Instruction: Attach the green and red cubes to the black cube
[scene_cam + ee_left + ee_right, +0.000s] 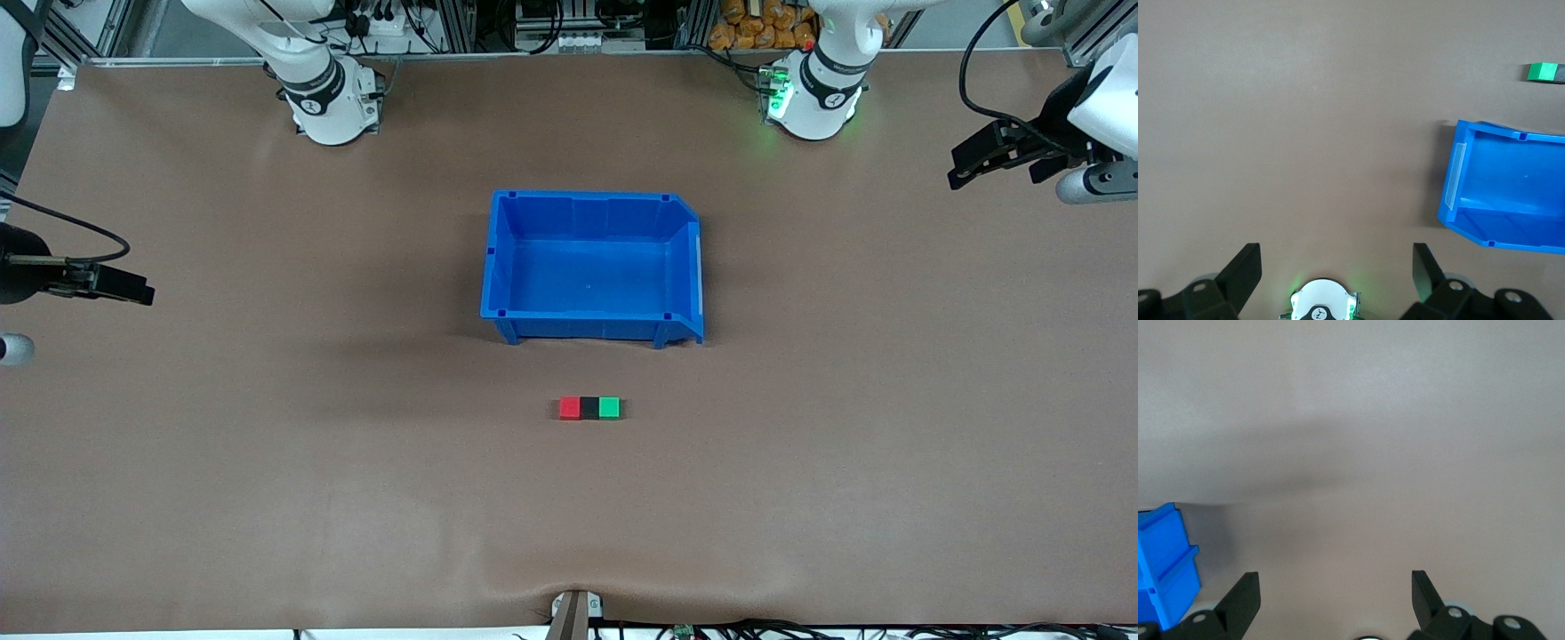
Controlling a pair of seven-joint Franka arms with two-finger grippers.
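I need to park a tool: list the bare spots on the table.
Bare mat lies between the cube row and the front edge, and at both ends of the table. The bin is empty. Tightest is the strip between bin and cubes.

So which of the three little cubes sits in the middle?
The black cube, touching the red cube and the green cube on either side.
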